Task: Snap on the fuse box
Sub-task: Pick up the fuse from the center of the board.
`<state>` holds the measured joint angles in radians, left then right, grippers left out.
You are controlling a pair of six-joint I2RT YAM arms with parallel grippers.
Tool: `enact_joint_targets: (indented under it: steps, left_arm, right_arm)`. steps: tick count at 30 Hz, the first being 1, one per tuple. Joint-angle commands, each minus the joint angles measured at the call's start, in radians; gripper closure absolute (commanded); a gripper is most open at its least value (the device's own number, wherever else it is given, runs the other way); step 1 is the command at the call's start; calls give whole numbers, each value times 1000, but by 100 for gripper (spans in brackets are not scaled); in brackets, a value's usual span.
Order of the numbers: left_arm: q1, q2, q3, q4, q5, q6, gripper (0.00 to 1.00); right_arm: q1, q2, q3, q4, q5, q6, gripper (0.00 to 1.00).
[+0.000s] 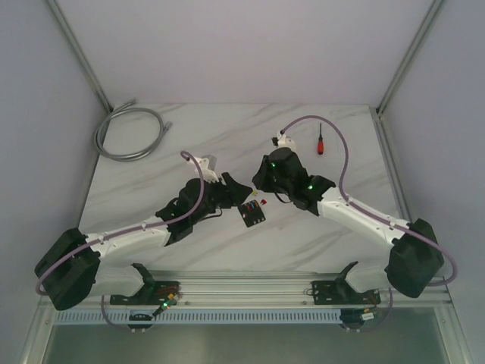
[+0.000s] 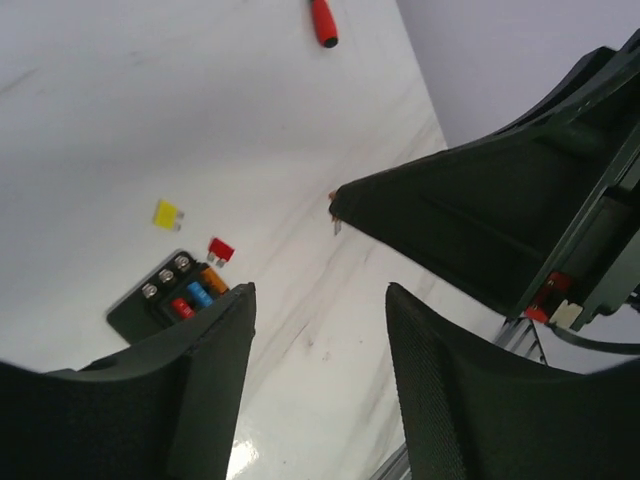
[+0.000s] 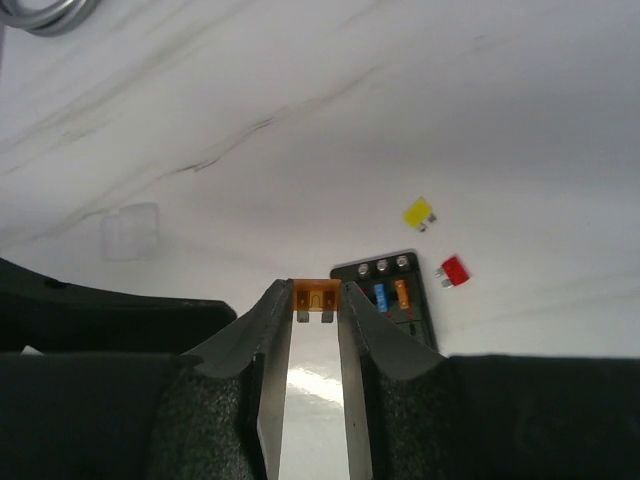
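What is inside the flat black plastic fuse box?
The fuse box holds red, blue and orange fuses; a finger of the left gripper covers its near edge.

Table point(image 1: 288, 243): white marble-look top w/ grey veins, smooth, glossy, glare patch showing. Fuse box point(image 3: 385, 266): matt black plastic, shiny metal-looking screw heads. Orange fuse point(image 3: 314, 296): see-thru plastic, metal legs. Yellow fuse point(image 3: 419, 213) & red fuse point(image 3: 453, 270): plain plastic. Screwdriver point(image 2: 323, 22): glossy red handle. Left gripper point(image 2: 318, 292) pads point(image 2: 205, 380): matt black, fine-grained, rough. Right gripper point(image 3: 315, 300) fingers point(image 3: 268, 350): smooth, slight sheen. Hose point(image 1: 129, 135), far-left corner: grey, dull sheen.
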<state>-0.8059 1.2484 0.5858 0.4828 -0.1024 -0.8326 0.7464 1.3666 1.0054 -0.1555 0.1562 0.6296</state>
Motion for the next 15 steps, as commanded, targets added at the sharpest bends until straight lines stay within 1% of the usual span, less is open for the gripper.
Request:
enact_joint_targets:
  steps: [1,4,15]
  left_arm:
    - [-21,24,19,106,-32,42,40]
    - [-25,48,51,85,-28,55,48]
    - [-33,86,71,94,-20,57,64]
  right_arm:
    - [23,-43,-30,54,9,71,78]
    - [35,-61,-41,68,7,88,77]
    - [65,-87,-70,97,1,119,77]
